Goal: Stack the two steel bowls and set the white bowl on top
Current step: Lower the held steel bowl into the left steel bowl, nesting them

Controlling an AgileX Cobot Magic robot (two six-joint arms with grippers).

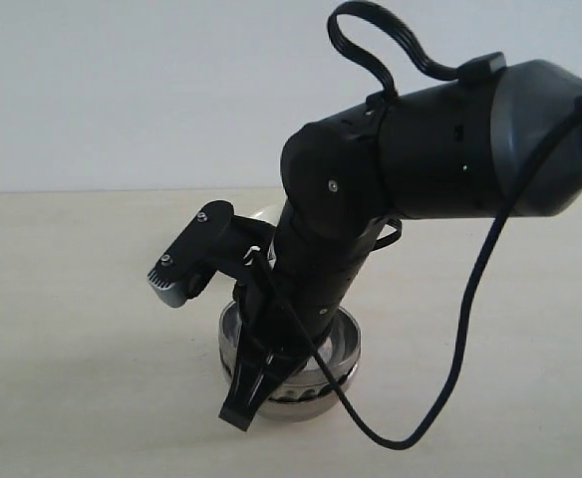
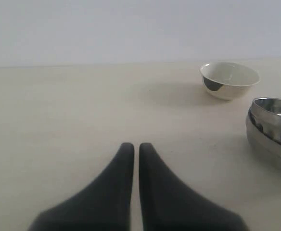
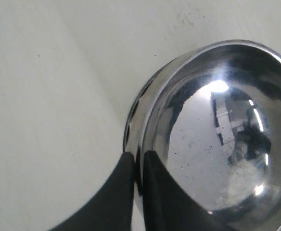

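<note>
Exterior camera sits low, close to the right arm (image 1: pixel 450 149); all views share the steel bowls (image 1: pixel 343 349), right wrist nearest.

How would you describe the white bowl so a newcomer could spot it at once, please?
Start from the pale table and find the stacked steel bowls. Near them, standing apart, sits the white bowl: smaller, cream and glossy, not mirror-like metal.

Pale cream table (image 2: pixel 58 120): nested steel bowls (image 2: pixel 275 134) resting on it, white bowl (image 2: pixel 229 79) upright nearby, apart.
</note>
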